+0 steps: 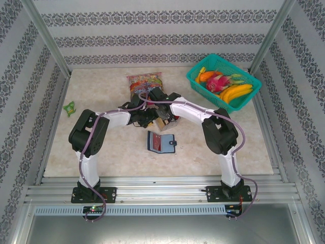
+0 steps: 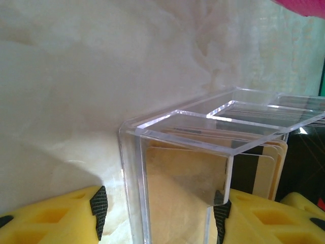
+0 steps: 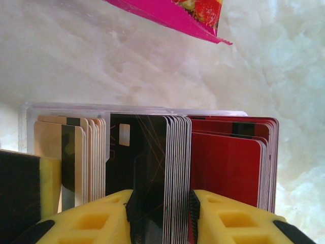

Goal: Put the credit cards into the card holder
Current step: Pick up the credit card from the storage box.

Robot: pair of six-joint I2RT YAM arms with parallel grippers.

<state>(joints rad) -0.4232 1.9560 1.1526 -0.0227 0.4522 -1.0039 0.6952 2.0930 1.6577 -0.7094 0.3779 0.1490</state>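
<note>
The right gripper is open around a stack of black credit cards. They stand in a clear box, between tan cards and red cards. The left gripper sits around one end of the box; I cannot tell if it squeezes. The card holder lies open on the table, just on the near side of the box.

credit cards: tan, black, red | card holder: navy | basket: teal

Snack bag: cut off by top edge.
Black cards: lower ends hidden by yellow fingers.
Green item: too small to be identified.
</note>
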